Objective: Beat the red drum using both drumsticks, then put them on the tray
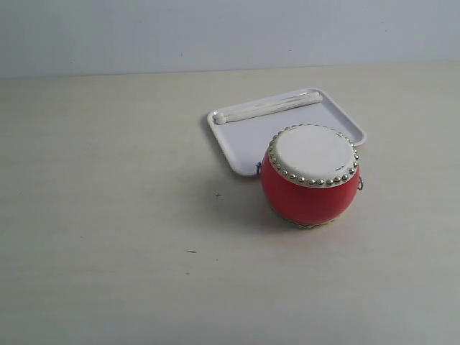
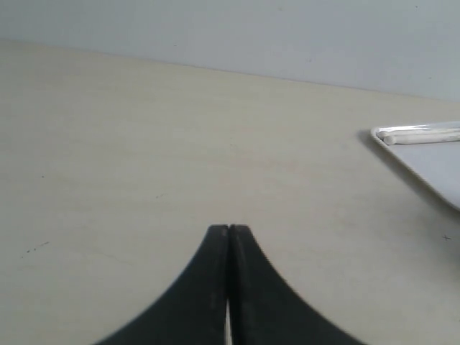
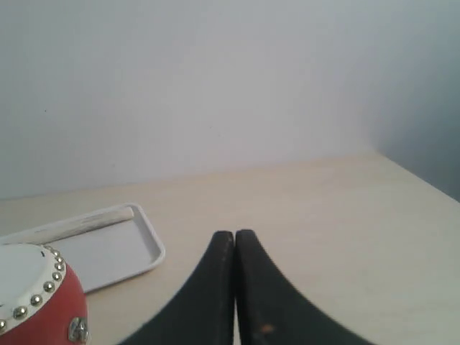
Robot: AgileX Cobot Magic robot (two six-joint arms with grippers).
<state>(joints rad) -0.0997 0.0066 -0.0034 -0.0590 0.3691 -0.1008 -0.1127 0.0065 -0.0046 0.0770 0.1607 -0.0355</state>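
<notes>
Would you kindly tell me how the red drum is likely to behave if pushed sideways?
The red drum stands upright on its base, so it would probably slide rather than roll. Its bulging glossy body looks slippery to pinch; once tipped, it would likely roll.

The red drum (image 1: 309, 198) had a glossy body, a matt off-white skin and shiny metal studs. The drumsticks (image 1: 272, 106) looked like pale bare wood (grain too small to tell). The tray (image 1: 237, 149) was smooth white plastic; the table (image 1: 108, 215) matt, faintly grained.
</notes>
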